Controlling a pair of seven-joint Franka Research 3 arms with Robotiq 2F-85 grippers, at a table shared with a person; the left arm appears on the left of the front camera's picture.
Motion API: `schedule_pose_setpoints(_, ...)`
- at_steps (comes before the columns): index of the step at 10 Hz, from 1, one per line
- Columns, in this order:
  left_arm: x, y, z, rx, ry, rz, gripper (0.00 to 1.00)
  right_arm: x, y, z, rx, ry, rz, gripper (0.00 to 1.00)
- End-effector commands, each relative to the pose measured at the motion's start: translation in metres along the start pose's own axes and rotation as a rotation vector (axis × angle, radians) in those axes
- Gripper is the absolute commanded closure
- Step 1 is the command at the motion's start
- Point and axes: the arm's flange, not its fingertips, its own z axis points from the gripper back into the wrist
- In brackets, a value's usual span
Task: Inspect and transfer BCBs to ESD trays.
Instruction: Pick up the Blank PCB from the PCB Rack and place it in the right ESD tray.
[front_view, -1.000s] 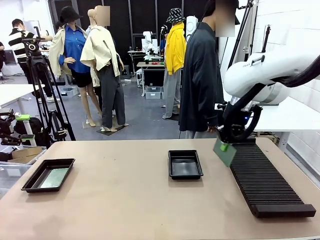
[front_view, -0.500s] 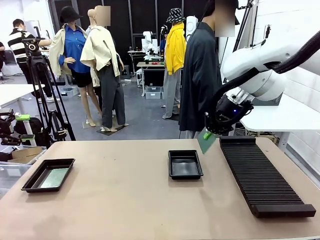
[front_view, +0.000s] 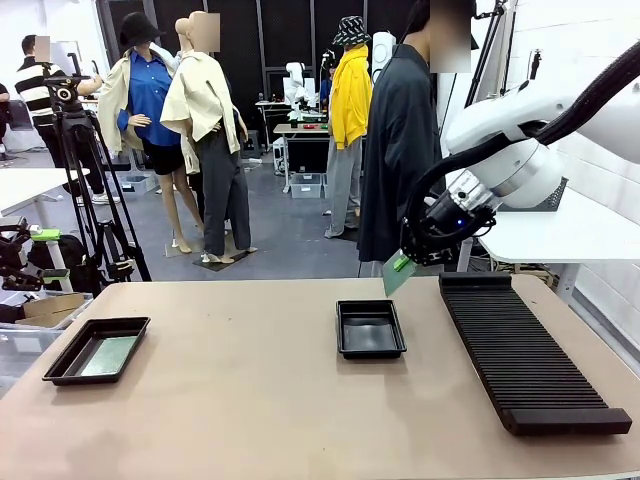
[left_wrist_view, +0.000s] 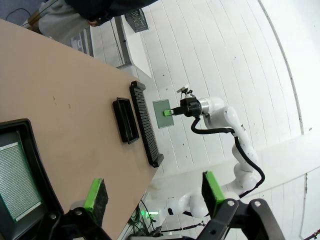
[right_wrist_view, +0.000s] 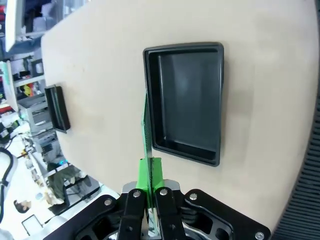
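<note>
My right gripper (front_view: 405, 264) is shut on a green BCB (front_view: 397, 275), holding it in the air just right of and above the middle ESD tray (front_view: 371, 328). In the right wrist view the BCB (right_wrist_view: 146, 130) is seen edge-on between the shut fingers of the right gripper (right_wrist_view: 150, 172), over the left rim of the empty tray (right_wrist_view: 187, 100). The left ESD tray (front_view: 62, 362) holds another BCB (front_view: 108, 355). My left gripper (left_wrist_view: 154, 192) is open, hanging above that tray (left_wrist_view: 35, 150) and its BCB (left_wrist_view: 17, 185).
A long black ribbed rack (front_view: 525, 350) lies along the right side of the table. A person in a dark coat (front_view: 400, 150) stands at the far edge behind the middle tray. Bare tabletop (front_view: 230, 400) spans between the two trays.
The right arm has lifted the BCB away from the rack's far end and carried it leftward and up, to beside the middle tray. The left gripper has stayed put.
</note>
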Motion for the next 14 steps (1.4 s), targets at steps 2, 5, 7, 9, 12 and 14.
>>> schedule_pose_setpoints(2, 0.000, -0.002, 0.001, 0.003, -0.004, -0.003, 0.00, 0.020, -0.013, -0.022, 0.043, 0.033, -0.009, 1.00)
schedule_pose_setpoints(5, 0.000, -0.002, 0.001, 0.003, -0.004, -0.003, 0.00, 0.028, -0.024, -0.040, 0.075, 0.047, -0.017, 1.00)
schedule_pose_setpoints(7, 0.000, -0.002, 0.001, 0.003, -0.004, -0.003, 0.00, 0.032, -0.024, -0.053, 0.066, 0.056, -0.013, 1.00)
schedule_pose_setpoints(9, 0.000, -0.002, 0.001, 0.003, -0.004, -0.003, 0.00, 0.032, -0.022, -0.060, 0.066, 0.045, -0.013, 1.00)
schedule_pose_setpoints(12, 0.000, -0.002, 0.001, 0.003, -0.004, -0.003, 0.00, 0.038, -0.023, -0.070, 0.068, 0.045, -0.020, 1.00)
schedule_pose_setpoints(14, 0.000, -0.002, 0.001, 0.003, -0.004, -0.003, 0.00, 0.040, -0.023, -0.079, 0.059, 0.062, -0.018, 1.00)
